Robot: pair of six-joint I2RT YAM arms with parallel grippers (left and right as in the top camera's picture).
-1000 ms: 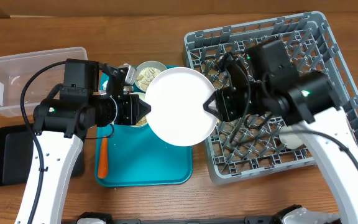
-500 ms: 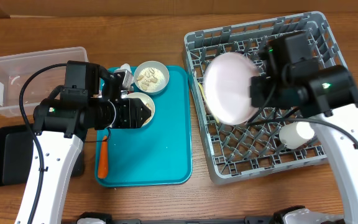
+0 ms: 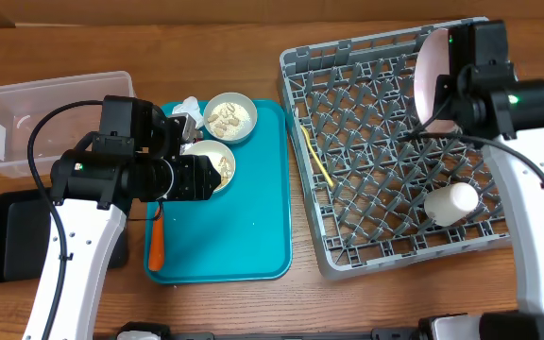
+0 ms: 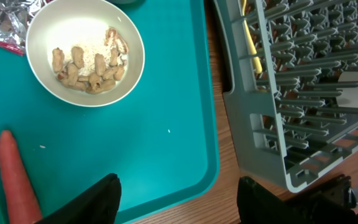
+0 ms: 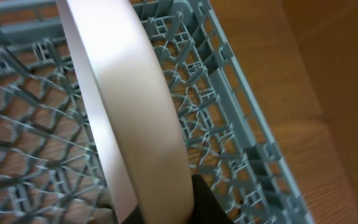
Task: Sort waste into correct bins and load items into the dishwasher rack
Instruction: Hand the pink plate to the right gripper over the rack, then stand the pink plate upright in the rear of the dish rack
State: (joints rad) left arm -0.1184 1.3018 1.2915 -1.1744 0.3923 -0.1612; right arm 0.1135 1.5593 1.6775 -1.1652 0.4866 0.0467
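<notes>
The right gripper is clamped on the rim of the round white-pink plate, which it holds on edge, nearly upright, over the far right corner of the grey dishwasher rack. The plate's face is turned toward the rack's middle, and in the right wrist view its rim runs close along the rack's wall. Whether the lower edge touches the lattice floor cannot be told. Inside the rack the yellow plastic spoon lies along the left wall, and the small white cup lies on its side near the near right corner. The left gripper hangs over the flat teal tray with its fingers spread apart and nothing between them, partly covering the nearer pale bowl from above. That bowl holds peanuts in their shells. The farther pale bowl stands just beyond it at the tray's far edge, also with food in it. The crumpled silver foil wrapper sits at the tray's far left corner beside the bowls, and the small orange carrot lies along the tray's left edge toward the near corner. The clear plastic tub stands at the far left of the wooden table, with the shallow black tray just in front of it.
</notes>
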